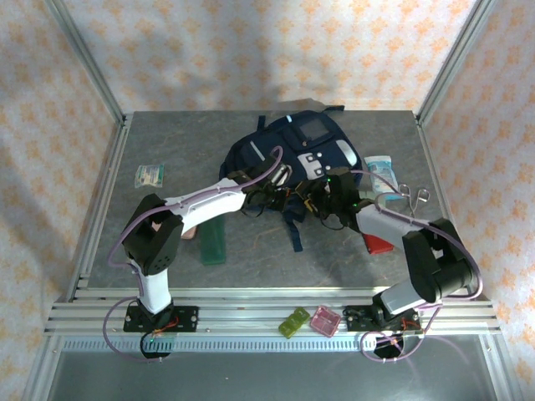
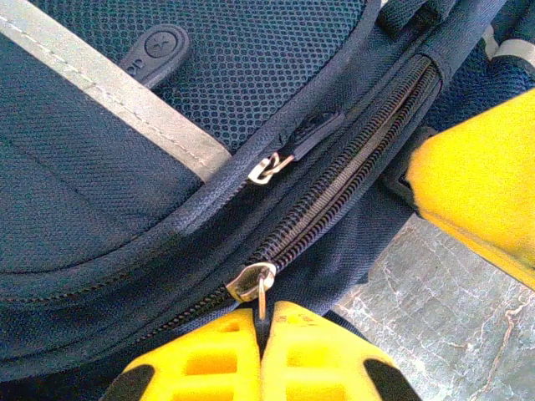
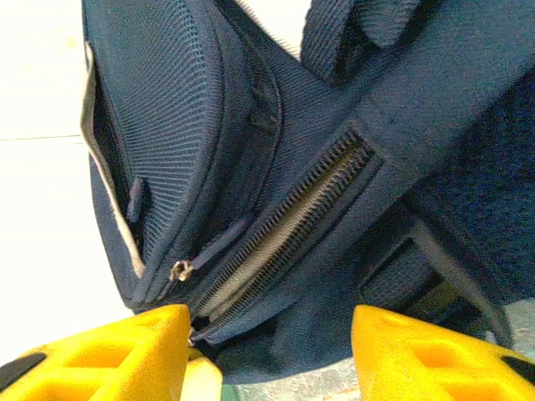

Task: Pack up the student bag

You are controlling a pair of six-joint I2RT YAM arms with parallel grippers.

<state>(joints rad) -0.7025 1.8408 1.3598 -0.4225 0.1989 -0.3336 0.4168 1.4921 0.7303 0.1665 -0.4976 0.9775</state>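
The student bag point(image 1: 301, 146) lies at the upper centre of the overhead frame on the bench point(image 1: 184, 142), with its dark straps trailing toward the bottom edge. In the left wrist view its zipper point(image 2: 334, 196) runs diagonally. The zipper pull point(image 2: 251, 282) at lower centre is pinched by the clenched left end effector point(image 2: 261, 355). The right end effector point(image 3: 272, 359) is released, its yellow fingers point(image 3: 109, 351) spread to either side of the bag's lower edge. A green case point(image 1: 213, 241) lies to the lower left of the bag, and scissors point(image 1: 411, 195) lie to its right.
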